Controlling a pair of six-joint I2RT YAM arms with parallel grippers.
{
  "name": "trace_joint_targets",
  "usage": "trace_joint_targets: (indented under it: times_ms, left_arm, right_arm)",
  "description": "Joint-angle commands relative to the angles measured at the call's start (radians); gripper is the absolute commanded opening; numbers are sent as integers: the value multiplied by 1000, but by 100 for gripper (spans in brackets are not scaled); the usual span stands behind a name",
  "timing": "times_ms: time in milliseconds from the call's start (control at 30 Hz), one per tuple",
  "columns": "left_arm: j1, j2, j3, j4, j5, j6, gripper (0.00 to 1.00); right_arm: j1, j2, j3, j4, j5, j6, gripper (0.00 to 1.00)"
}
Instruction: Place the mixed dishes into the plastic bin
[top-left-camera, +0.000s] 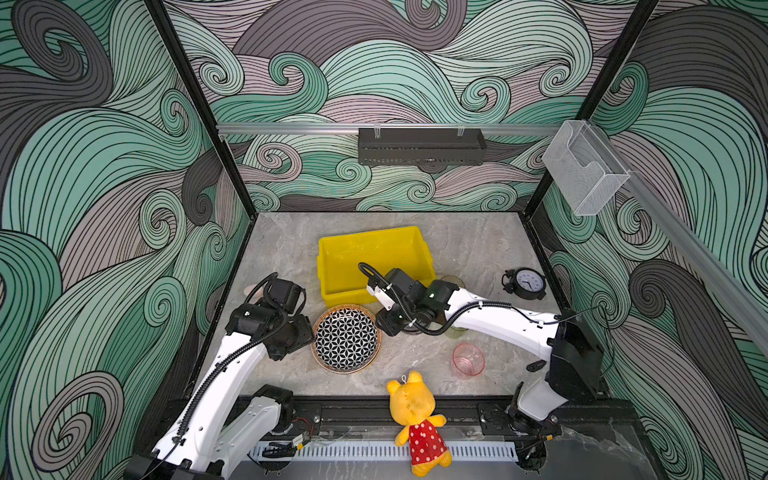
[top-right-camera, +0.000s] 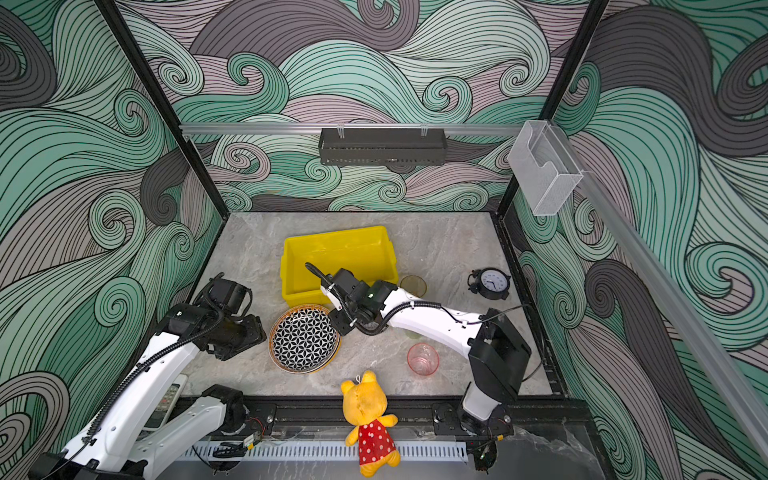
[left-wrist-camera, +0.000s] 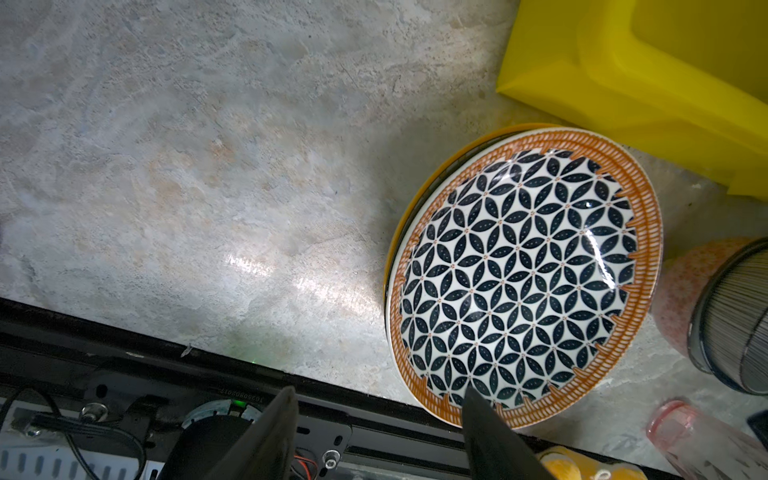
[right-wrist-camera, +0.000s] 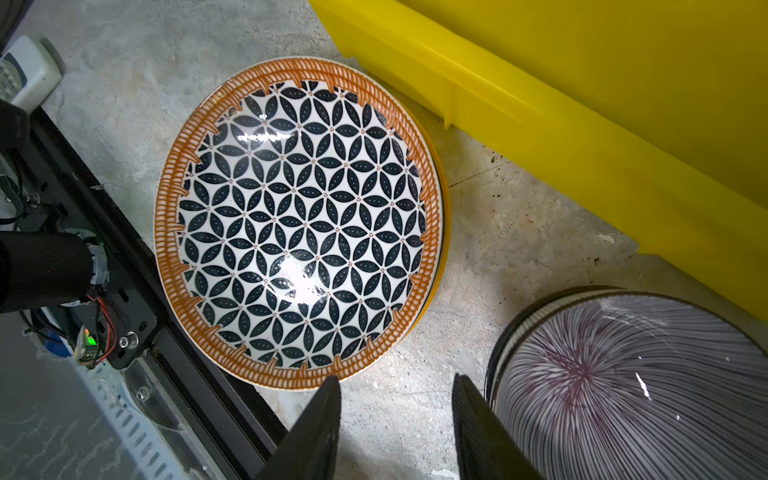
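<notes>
A black-white geometric plate (top-left-camera: 347, 338) (top-right-camera: 304, 338) with an orange rim tops a small stack in front of the yellow plastic bin (top-left-camera: 374, 257) (top-right-camera: 336, 257). My left gripper (left-wrist-camera: 380, 392) hangs open at the plate's (left-wrist-camera: 523, 274) left edge, one finger over its rim. My right gripper (right-wrist-camera: 395, 380) is open over bare table, between the plate (right-wrist-camera: 299, 224) and a purple-striped bowl (right-wrist-camera: 631, 382). A pink cup (top-left-camera: 468, 359) stands to the right. An amber cup (top-right-camera: 413, 286) sits by the bin's right corner. A green cup (top-right-camera: 411, 333) is mostly hidden under the right arm.
A yellow plush bear (top-left-camera: 415, 419) lies over the front rail. A black alarm clock (top-left-camera: 525, 283) stands at the right wall. A remote control (top-right-camera: 166, 401) lies under the left arm. A black rack (top-left-camera: 419, 145) and a clear box (top-left-camera: 582, 166) hang on the walls.
</notes>
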Motion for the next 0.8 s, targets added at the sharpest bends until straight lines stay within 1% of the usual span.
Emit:
trace_joint_targets:
  times_ms: [0, 100, 300, 767]
  left_arm:
    - [-7, -6, -6, -21, -5, -45, 64]
    - [-7, -9, -22, -18, -14, -68, 62]
    - [-9, -7, -27, -6, -21, -87, 59]
    - [-9, 13, -51, 8, -10, -109, 58]
  right_arm:
    - [5, 32, 36, 14, 11, 20, 41]
    - [4, 63, 50, 24, 29, 18, 37]
    - [3, 119, 91, 22, 65, -12, 31]
    - [-36, 244, 160, 5, 27, 3, 26]
